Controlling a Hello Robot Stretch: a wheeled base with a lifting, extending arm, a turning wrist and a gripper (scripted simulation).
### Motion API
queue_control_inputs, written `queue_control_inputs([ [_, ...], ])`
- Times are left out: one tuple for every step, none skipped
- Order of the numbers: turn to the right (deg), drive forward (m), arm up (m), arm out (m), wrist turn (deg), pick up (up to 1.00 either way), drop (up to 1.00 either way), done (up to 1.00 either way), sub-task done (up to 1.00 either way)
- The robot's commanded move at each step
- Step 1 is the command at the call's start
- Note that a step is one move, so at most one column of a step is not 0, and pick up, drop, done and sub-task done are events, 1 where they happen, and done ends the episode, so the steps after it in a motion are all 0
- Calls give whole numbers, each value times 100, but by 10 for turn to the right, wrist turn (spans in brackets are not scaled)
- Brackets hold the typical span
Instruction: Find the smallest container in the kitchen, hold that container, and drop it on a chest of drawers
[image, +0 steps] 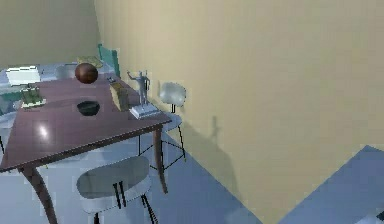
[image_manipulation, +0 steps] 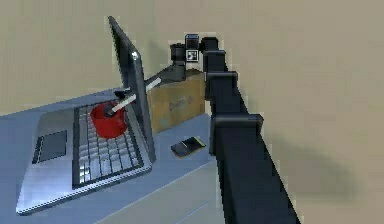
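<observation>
The end effector (image_manipulation: 124, 100) reached a small red container (image_manipulation: 107, 122) at the open laptop's (image_manipulation: 95, 155) keyboard on the tabletop (image_manipulation: 160, 195); whether it gripped anything could not be told.

Dark reddish-brown wooden table (image: 55, 130) has a glossy sheen. Round rust-brown ball (image: 86, 72) appears to carry dark seam lines. Metal figure statuette (image: 146, 92) is silver-grey. Open silver laptop (image_manipulation: 95, 150) has light grey keys. Small cup-shaped container (image_manipulation: 106, 122) is red; cardboard box (image_manipulation: 180, 105) is tan.

gripper (image_manipulation: 122, 101) load unclear, table (image: 60, 130) cropped at left
</observation>
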Motion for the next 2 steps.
queue_control_inputs([
  [0,0,0,-10,0,0,0,0,0],
  [0,0,0,0,0,0,0,100,0],
])
